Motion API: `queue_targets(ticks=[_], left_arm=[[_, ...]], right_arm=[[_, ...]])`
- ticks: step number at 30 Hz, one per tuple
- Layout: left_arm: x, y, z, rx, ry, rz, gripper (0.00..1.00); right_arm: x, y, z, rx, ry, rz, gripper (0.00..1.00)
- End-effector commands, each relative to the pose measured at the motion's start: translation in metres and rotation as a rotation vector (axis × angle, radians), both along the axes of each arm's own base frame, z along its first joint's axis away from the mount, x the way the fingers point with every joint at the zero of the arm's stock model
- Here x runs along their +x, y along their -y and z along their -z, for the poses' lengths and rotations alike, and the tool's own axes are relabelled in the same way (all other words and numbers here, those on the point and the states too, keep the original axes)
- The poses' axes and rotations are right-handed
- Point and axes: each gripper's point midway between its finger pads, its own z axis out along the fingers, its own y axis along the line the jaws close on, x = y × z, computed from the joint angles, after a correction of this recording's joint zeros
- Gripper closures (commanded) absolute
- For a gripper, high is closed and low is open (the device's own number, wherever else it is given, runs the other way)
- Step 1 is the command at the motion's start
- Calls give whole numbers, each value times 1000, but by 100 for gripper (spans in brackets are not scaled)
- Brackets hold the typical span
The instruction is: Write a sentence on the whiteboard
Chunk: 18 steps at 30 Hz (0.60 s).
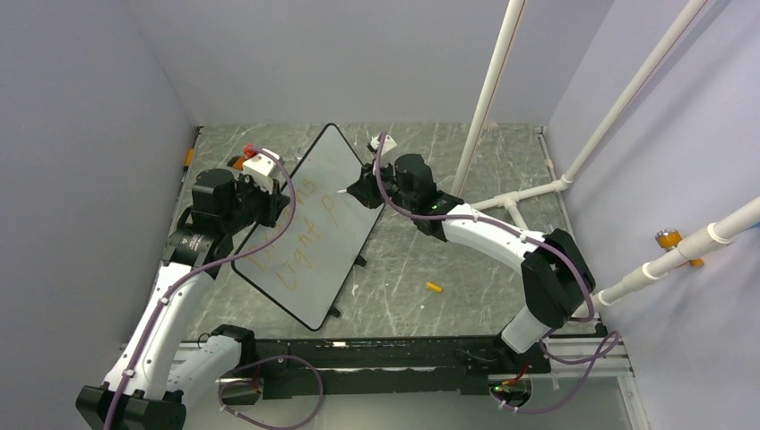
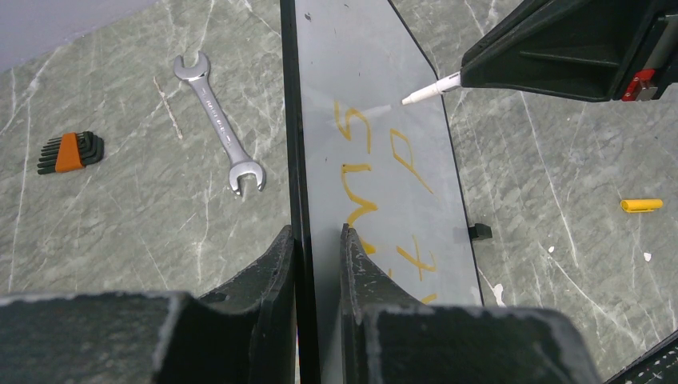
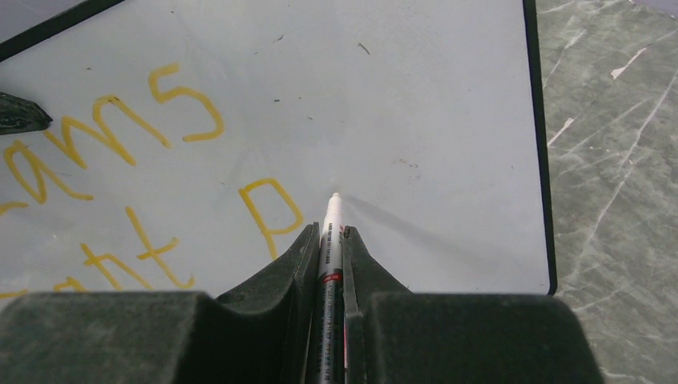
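The whiteboard, white with black rim, sits centre-left in the top view, edge clamped by the left gripper. The sentence, orange-yellow, ends at "P"; the right gripper pinches a marker.

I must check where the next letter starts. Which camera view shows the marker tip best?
The right wrist view: the marker tip is centred, close to the whiteboard, beside the P. The left wrist view shows it sideways; the top view shows it only tiny.
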Motion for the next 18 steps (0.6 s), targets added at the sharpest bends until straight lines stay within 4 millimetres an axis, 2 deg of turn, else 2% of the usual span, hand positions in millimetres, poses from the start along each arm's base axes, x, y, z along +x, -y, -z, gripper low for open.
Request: queue_targets(ticks=[1,18], left_arm=[[-26,3,50,95,-171,90,100],[-26,2,49,95,-170,89,100]], right_arm=[[7,-11,-30,56,63,-28,100],[-6,-17,-17,49,27,-100,100]])
